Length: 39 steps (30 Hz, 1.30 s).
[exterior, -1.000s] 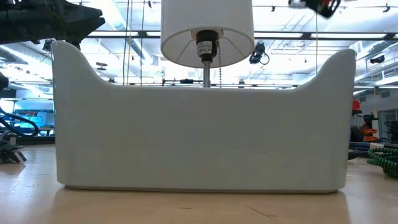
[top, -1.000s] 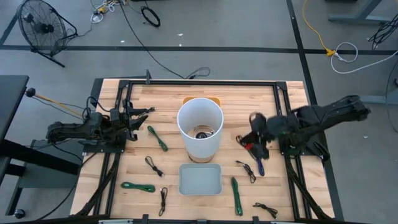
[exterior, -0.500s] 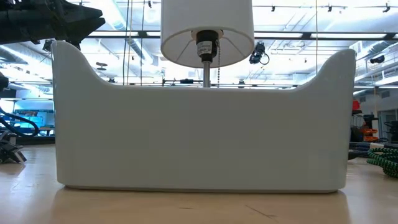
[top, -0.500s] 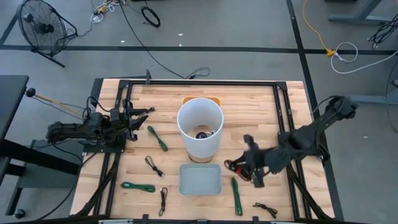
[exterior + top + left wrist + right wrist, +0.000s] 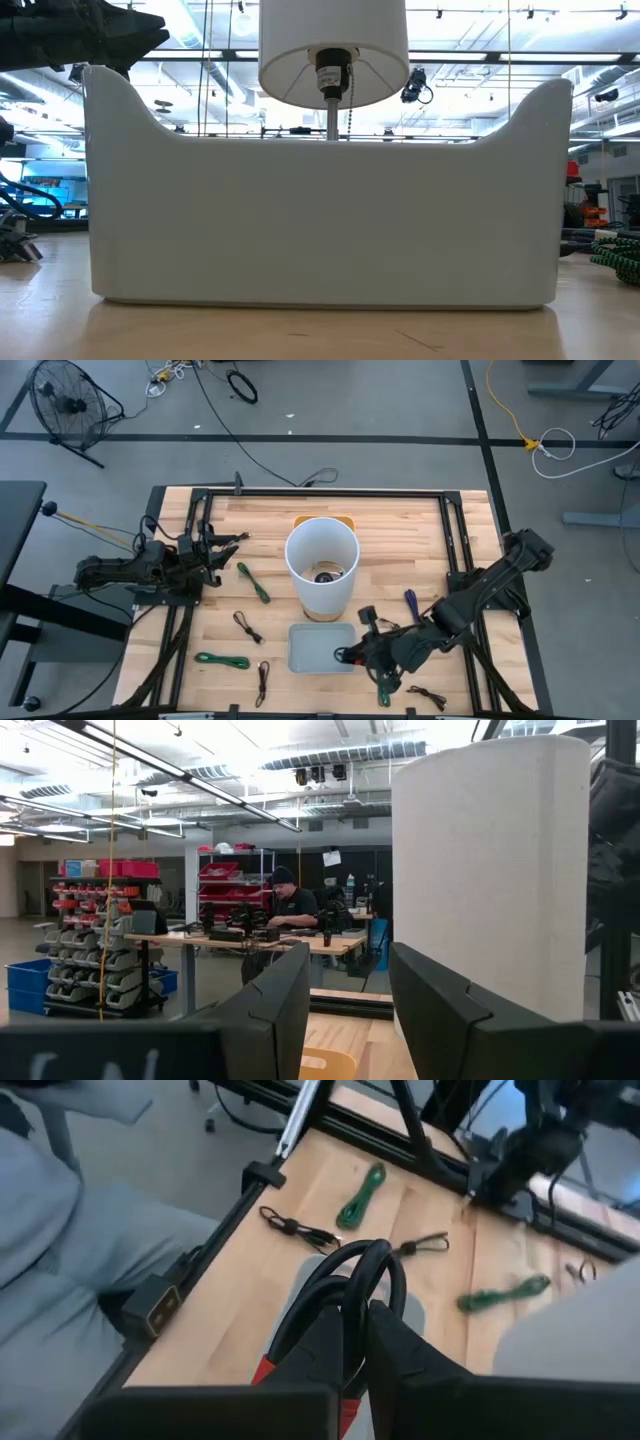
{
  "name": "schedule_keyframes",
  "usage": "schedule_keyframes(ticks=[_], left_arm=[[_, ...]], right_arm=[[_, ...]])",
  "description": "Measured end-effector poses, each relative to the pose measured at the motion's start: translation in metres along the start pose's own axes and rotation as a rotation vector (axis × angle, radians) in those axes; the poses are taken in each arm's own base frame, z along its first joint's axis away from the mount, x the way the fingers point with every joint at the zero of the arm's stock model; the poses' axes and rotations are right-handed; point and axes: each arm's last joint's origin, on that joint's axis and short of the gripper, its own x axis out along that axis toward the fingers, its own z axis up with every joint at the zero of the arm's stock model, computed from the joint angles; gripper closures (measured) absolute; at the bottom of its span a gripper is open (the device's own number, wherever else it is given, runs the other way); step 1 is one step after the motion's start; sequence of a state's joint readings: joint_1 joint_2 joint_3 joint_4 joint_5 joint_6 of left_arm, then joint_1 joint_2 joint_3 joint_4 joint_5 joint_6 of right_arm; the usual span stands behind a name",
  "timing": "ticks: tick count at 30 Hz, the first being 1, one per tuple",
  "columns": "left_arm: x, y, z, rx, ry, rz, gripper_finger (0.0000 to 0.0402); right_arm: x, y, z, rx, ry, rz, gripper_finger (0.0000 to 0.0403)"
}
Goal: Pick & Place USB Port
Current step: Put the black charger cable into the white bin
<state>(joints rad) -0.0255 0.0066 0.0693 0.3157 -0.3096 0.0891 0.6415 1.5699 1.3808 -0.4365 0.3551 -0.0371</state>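
Note:
My right gripper [image 5: 352,652] hangs over the right edge of the grey tray [image 5: 322,648] near the table's front, shut on a coiled black USB cable [image 5: 368,1270] with a red part [image 5: 262,1372]. In the low view the tray [image 5: 320,220] fills the picture and the right gripper does not show. At the table's left my left gripper [image 5: 345,1020] waits open, with nothing between its fingers, pointing at the white lamp shade [image 5: 321,565]. My right gripper pinches the cable's bundled black loops [image 5: 352,1295] between its two fingers. It comes slanting down from the table's right side. A loop [image 5: 385,1260] sticks out past the fingertips and the red part shows beside the fingers. The cable is lifted clear, above the tray.
Green cables [image 5: 253,582] [image 5: 222,660] [image 5: 380,675] and black cables [image 5: 247,626] [image 5: 262,682] [image 5: 428,697] lie around the tray. A purple cable [image 5: 411,603] lies right of the lamp. A black frame [image 5: 320,493] borders the table.
My right gripper has swung with the cable from beside the lamp's right side toward the table's near edge and left, ending over the tray's right edge. It has rolled about its own axis on the way, staying shut. It has left the low view's top.

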Motion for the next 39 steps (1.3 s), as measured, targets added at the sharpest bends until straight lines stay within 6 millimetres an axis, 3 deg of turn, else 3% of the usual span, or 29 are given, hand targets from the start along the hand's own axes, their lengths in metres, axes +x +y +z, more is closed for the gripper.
schedule_keyframes(ticks=[8,14,30,39], left_arm=[[0.000,0.000,0.000,0.000,-0.001,0.000,0.0257],[0.000,0.000,0.000,0.001,0.000,0.000,0.0257],[0.000,0.000,-0.001,0.003,0.006,-0.001,0.0257],[0.000,0.000,-0.001,0.004,0.007,-0.001,0.0257]], right_arm=[[0.030,-0.014,0.000,-0.063,-0.026,-0.062,0.0391],[0.054,-0.028,-0.003,-0.077,-0.052,0.004,0.0391],[0.057,-0.031,-0.005,-0.063,-0.043,0.032,0.0388],[0.057,-0.031,-0.005,-0.047,-0.047,0.017,0.0283]])
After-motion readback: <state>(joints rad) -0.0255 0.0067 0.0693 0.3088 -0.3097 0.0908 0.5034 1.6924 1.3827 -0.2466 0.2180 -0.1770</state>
